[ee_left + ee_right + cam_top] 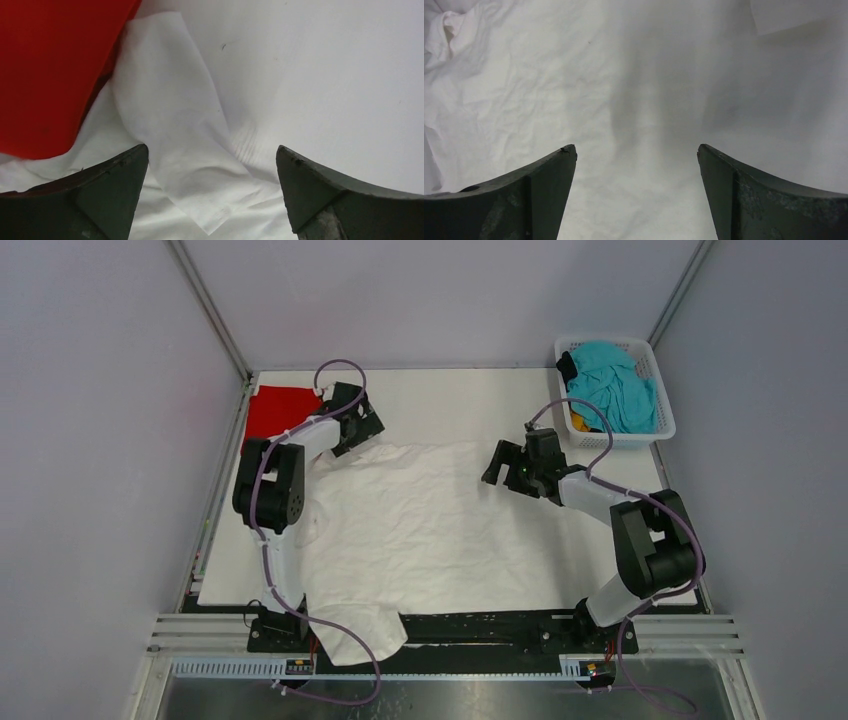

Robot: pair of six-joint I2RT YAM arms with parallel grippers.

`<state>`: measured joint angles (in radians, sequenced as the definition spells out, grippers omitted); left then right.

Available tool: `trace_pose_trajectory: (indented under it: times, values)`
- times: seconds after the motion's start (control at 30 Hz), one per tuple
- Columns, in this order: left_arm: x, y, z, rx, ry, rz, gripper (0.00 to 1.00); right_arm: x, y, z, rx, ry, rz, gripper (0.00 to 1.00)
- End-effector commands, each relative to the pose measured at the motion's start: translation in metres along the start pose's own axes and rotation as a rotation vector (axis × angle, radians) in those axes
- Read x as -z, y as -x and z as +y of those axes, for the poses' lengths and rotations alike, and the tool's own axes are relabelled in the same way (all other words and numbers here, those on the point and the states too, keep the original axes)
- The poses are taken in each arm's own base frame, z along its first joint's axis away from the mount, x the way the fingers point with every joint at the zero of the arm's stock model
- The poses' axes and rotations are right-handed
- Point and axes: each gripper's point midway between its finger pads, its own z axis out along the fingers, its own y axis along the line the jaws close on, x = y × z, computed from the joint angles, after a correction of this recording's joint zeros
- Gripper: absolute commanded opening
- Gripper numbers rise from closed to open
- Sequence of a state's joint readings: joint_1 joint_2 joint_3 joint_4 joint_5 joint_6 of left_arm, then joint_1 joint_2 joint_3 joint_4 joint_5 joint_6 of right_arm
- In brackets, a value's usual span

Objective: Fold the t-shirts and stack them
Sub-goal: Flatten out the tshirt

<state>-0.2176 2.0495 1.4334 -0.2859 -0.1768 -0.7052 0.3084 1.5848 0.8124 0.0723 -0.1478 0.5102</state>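
Note:
A white t-shirt (410, 530) lies spread over the middle of the table, one part hanging over the near edge. A folded red t-shirt (278, 412) lies at the far left. My left gripper (362, 430) is open over the white shirt's far left corner; in the left wrist view (212, 152) a white sleeve (175, 115) lies between the jaws, with the red shirt (50, 70) beside it. My right gripper (497, 468) is open at the shirt's far right edge; in the right wrist view (636, 150) it hangs over white cloth (524, 90), empty.
A white basket (660, 400) at the far right holds a teal shirt (615, 385), with orange (580, 424) and dark (567, 366) cloth showing beside it. Grey walls close the table on the left, far and right sides.

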Motion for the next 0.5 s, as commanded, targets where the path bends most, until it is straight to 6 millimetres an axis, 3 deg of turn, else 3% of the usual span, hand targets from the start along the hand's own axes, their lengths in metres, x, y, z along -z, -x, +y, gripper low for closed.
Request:
trace_pose_trajectory:
  times: [0.0, 0.3, 0.47]
  values:
    - [-0.008, 0.015, -0.019, 0.041, -0.056, -0.031, 0.99, -0.005, 0.003, 0.004, -0.016, 0.010, -0.001, 1.00]
    - [-0.010, 0.046, -0.076, 0.093, -0.242, -0.064, 0.99, -0.006, 0.002, -0.004, -0.003, -0.030, 0.009, 1.00]
    - [-0.029, 0.063, -0.113, 0.183, -0.344, -0.062, 0.99, -0.007, 0.002, -0.006, -0.001, -0.049, 0.021, 0.99]
